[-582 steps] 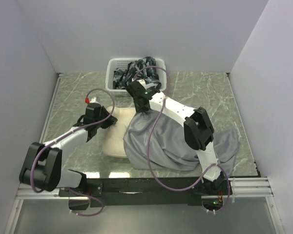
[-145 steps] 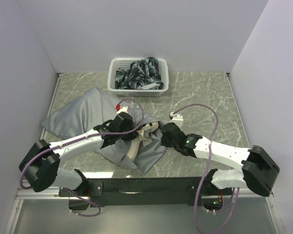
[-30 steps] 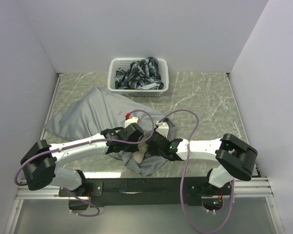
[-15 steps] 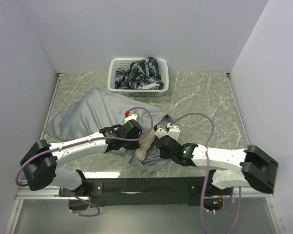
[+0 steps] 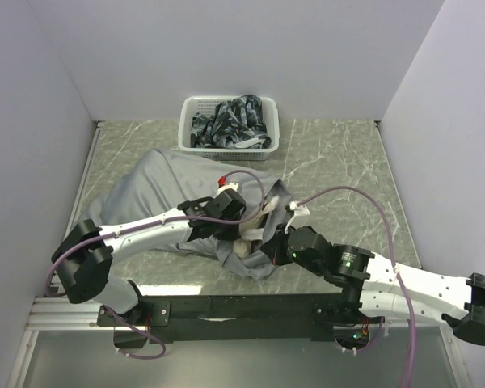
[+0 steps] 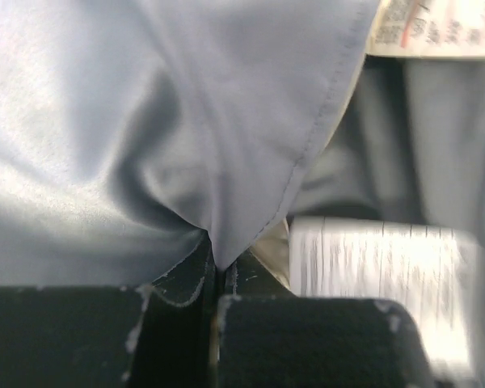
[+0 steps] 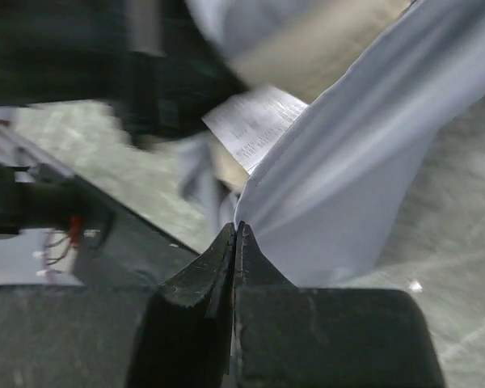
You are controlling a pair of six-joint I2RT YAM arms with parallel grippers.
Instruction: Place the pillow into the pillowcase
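**Two pinches on one grey sack**

Both grippers are clamped on cloth at the near middle of the green marbled table [image 5: 339,162]. The left gripper [image 6: 218,267] has its black fingers pressed fully together on a pointed fold of the pillowcase [image 5: 158,182]. This is a large plain grey fabric sack, smooth with a faint sheen, and its stitched hem curves up from the pinch. The right gripper [image 7: 236,230] is likewise closed tight. Its ridged pads meet on the sack's edge, which rises from them as a taut, flat sheet.

A small white printed tag [image 6: 380,259] hangs just beside the left fingers, its text too blurred to read.

Of the large soft cream-coloured pillow [image 5: 244,247], only a small rounded patch and a longer strip show. They lie between the two grippers, where the grey cloth bunches and folds. The rest is covered by the sack, and how far inside it sits cannot be told. From that bunched end the sack spreads away to the far left in a broad, softly rumpled mound that lies on the table.

At the far edge stands a white plastic lattice basket [image 5: 186,113] heaped with crumpled dark blue-grey patterned cloth [image 5: 230,117]. The sack's far corner lies near it.
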